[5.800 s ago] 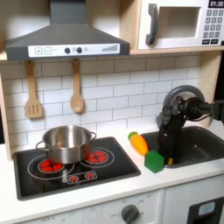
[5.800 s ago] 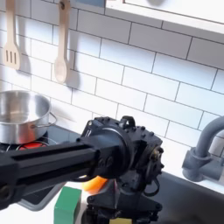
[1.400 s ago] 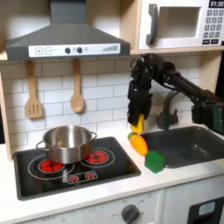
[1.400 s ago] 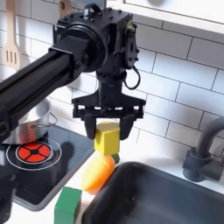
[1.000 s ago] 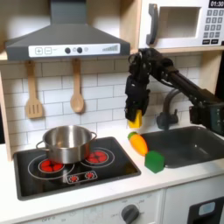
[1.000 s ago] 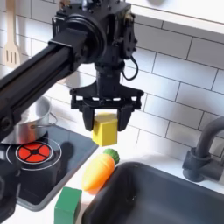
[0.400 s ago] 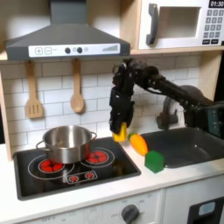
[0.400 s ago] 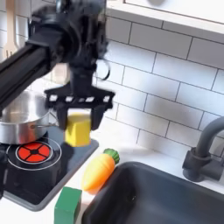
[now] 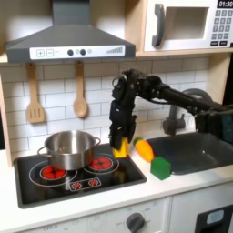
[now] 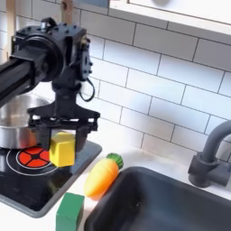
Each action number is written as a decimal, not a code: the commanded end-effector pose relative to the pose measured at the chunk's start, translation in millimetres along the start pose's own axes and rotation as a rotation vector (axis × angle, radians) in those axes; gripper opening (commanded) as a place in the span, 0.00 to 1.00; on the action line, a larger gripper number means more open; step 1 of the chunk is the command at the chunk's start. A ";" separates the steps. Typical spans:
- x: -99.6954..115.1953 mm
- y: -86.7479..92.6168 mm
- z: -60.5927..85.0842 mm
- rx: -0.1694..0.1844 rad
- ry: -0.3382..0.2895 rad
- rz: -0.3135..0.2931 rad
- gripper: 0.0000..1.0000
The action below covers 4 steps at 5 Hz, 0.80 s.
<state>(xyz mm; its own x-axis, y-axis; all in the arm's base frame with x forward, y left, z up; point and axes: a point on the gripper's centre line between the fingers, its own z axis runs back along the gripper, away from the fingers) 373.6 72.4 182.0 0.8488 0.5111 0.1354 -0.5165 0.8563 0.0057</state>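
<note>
In the second exterior view the pot (image 10: 18, 122) was partly behind the arm and cut off at the left edge, and the green block (image 10: 70, 213) ran off the bottom. Microwave buttons (image 9: 221, 27) were too blurry to read in the first exterior view.

A black gripper (image 10: 63, 142) clasps a yellow block (image 10: 62, 149). The carrot (image 10: 102, 175) is orange with a green top, and the block (image 10: 69, 212) beside it is green. The pot (image 9: 68, 148) is shiny silver on a black stovetop (image 9: 36, 187) with red burner rings. The wall tiles (image 10: 171, 72) are white, the spoon (image 9: 80, 94) and spatula (image 9: 35, 96) pale wood, the sink (image 9: 203, 148) dark grey.
</note>
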 end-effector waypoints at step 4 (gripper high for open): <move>-27.0 26.7 -18.2 0.023 0.045 -0.090 0.00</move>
<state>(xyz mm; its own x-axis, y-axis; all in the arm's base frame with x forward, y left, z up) 340.7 82.0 163.8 0.8941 0.4370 0.0980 -0.4416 0.8966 0.0313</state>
